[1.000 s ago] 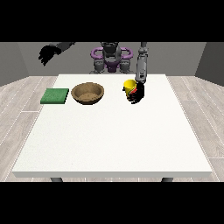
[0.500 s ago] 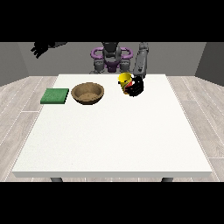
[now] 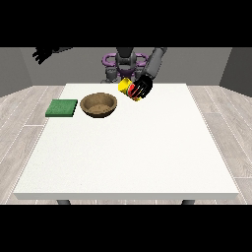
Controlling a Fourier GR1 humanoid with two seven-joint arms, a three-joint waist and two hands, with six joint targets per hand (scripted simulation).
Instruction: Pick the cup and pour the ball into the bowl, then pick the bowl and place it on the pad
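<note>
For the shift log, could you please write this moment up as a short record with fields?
cup: yellow cup, lifted off the table and tilted, to the right of the bowl
hand at the view's right: black hand, fingers curled round the cup
hand at the view's left, raised off to the side, holding nothing
bowl: brown bowl, on the table
pad: green pad, flat on the table, left of the bowl, nothing on it
ball: cannot be told apart
</note>
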